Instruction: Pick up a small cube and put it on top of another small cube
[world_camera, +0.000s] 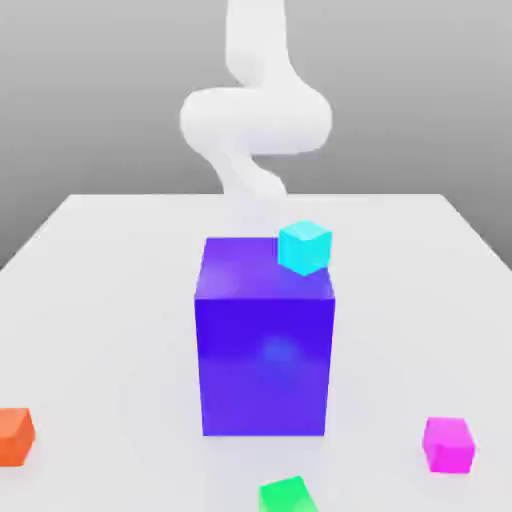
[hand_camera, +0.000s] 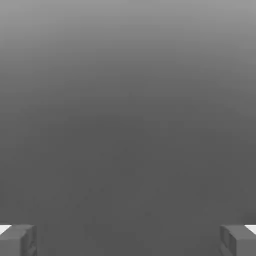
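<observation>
Grey backdrop surrounds a white worktop (world_camera: 110, 280). Cyan cube (world_camera: 304, 247) sits at the far right corner on top of a large blue block (world_camera: 265, 345), which stands mid-worktop. Magenta cube (world_camera: 448, 444) lies near right, green cube (world_camera: 288, 496) at the near edge, orange cube (world_camera: 14, 436) near left, all well apart. White arm (world_camera: 255, 115) rises behind the block. Gripper (hand_camera: 128, 240) fingers (hand_camera: 17, 240) are spread wide, grasping nothing.

Smooth white arm (world_camera: 255, 115); 2 apparently grey fingertips (hand_camera: 17, 241).
</observation>
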